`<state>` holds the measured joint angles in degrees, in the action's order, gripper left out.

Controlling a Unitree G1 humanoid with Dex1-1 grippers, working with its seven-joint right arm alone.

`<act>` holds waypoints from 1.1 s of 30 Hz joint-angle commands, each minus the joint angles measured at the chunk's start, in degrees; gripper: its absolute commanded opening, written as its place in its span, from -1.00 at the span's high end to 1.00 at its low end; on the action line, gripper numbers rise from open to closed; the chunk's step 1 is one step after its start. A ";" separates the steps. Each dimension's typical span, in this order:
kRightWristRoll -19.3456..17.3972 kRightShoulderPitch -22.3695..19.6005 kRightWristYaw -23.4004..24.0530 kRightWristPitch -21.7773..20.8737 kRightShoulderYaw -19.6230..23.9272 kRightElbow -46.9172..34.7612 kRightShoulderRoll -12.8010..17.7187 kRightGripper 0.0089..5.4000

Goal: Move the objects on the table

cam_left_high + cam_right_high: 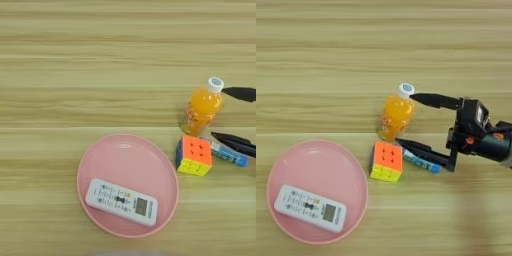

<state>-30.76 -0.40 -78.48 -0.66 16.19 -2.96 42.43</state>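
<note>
Table [100, 60]: wooden, bears all.
Pink plate [351, 165]: holds remote [310, 208].
Gripper [404, 120]: jaws spread, flanking juice bottle [395, 116] mid-table.
Cube [387, 161], glue stick [421, 163] adjacent: close squarely on bottle, avoid clipping them.

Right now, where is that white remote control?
The white remote control lies inside the pink plate at the table's near left, apart from the puzzle cube to the plate's right.
</note>
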 commanded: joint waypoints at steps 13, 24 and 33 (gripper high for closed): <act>5.98 2.17 6.81 2.47 -11.25 -18.32 -2.55 -1.00; 10.37 1.34 8.16 8.67 -22.82 -22.31 -3.83 -1.00; 12.60 0.83 8.37 11.66 -26.91 -24.28 -3.51 -1.00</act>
<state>-19.50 3.23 -72.06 10.77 -10.28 -24.93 37.57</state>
